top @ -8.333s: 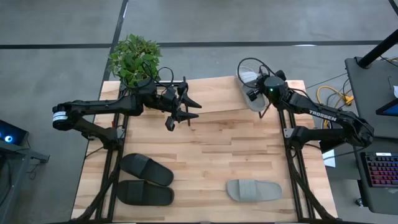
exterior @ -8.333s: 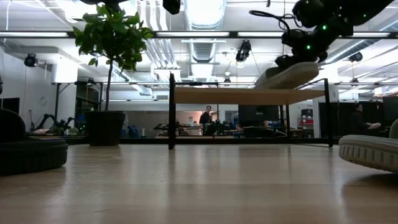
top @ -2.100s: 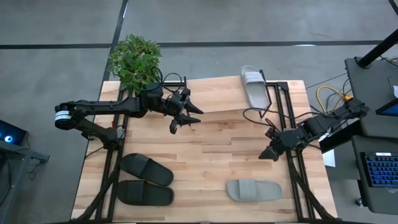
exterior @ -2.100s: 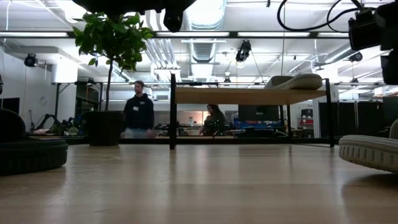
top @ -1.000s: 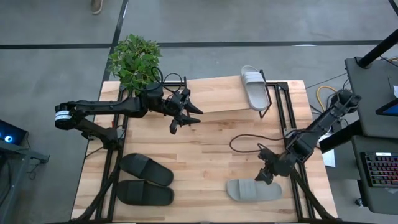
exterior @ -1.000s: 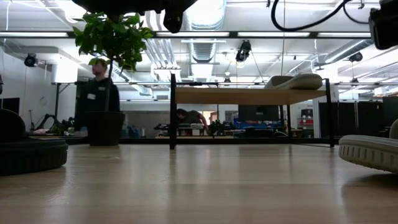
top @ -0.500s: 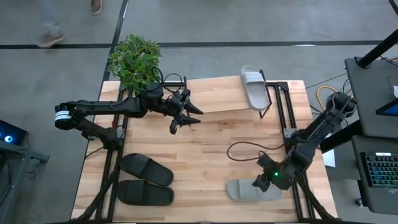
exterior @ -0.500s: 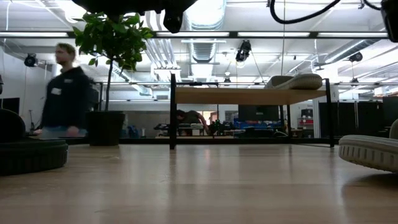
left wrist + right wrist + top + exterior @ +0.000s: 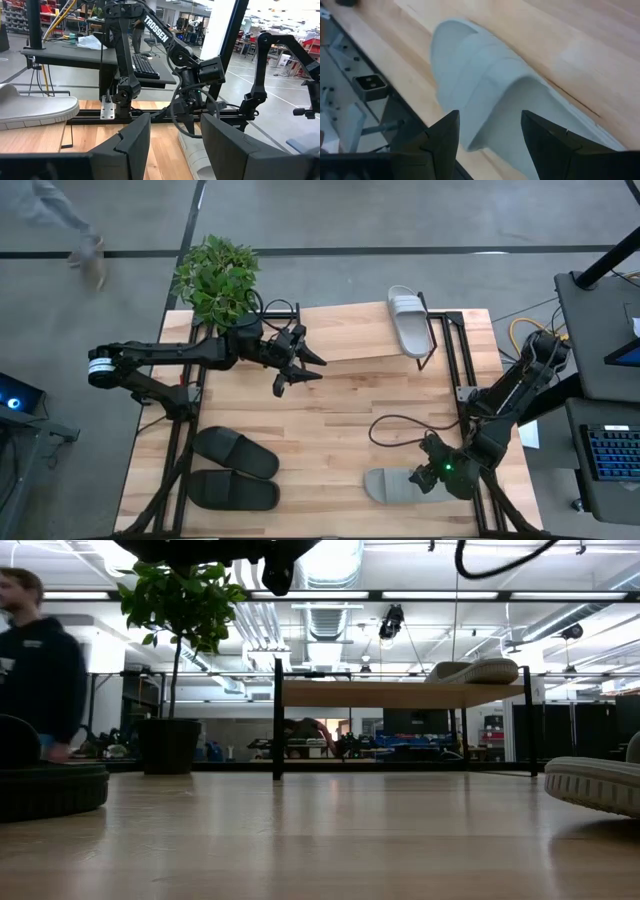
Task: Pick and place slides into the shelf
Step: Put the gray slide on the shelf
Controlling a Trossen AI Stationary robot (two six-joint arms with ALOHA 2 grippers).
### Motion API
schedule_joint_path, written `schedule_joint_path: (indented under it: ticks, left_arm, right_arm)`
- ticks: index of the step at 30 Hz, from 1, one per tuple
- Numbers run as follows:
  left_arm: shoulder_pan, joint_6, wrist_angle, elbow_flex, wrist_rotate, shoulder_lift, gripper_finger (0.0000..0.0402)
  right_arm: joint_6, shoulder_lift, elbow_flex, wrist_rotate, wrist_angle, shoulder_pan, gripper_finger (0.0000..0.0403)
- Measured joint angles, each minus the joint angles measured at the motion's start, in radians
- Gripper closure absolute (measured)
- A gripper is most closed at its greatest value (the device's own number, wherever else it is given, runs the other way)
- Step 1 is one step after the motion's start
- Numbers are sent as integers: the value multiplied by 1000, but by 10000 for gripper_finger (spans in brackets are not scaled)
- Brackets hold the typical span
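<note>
- Shelf [image 9: 350,338] at table's far edge, one grey slide [image 9: 408,321] on it already; black pair [image 9: 235,470] near-left, untouched.
- L gripper [image 9: 298,366] waits mid-table, fingers apart, empty.
- R gripper [image 9: 428,476] over 2nd grey slide [image 9: 398,486] near-right, fingers about half open above its strap, nothing gripped. Next, I'd say: drop, close, lift.

- We note the surface [image 9: 330,420]: pale blond wood, striped in plank-like bands.
- Two slides [image 9: 235,451] [image 9: 232,491] near the left arm: matte black.
- Slide [image 9: 392,485] under the right gripper [image 9: 424,477]: light grey; in the right wrist view it looks pale grey-white.
- Slide [image 9: 406,320] on the shelf [image 9: 350,345]: grey-white. Shelf top light wood, frame black.
- Both arms dark; we see a green light on the right one.
- Plant [image 9: 217,275]: green leaves.
- Floor [image 9: 400,215]: grey, dark lines.
</note>
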Motion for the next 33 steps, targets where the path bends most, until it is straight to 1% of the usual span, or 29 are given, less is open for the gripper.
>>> schedule_joint_path:
  ticks: [10, 25, 33]
  left_arm:
    - [0, 0, 0, 0, 0, 0, 242]
    - [-1, 3, 0, 0, 0, 0, 242]
    - [-2, 3, 0, -2, 0, 0, 242]
  right_arm:
    - [92, 37, 1, 0, -2, 32, 200]
    - [136, 126, 22, 2, 4, 32, 200]
    - [108, 133, 57, 89, 8, 32, 200]
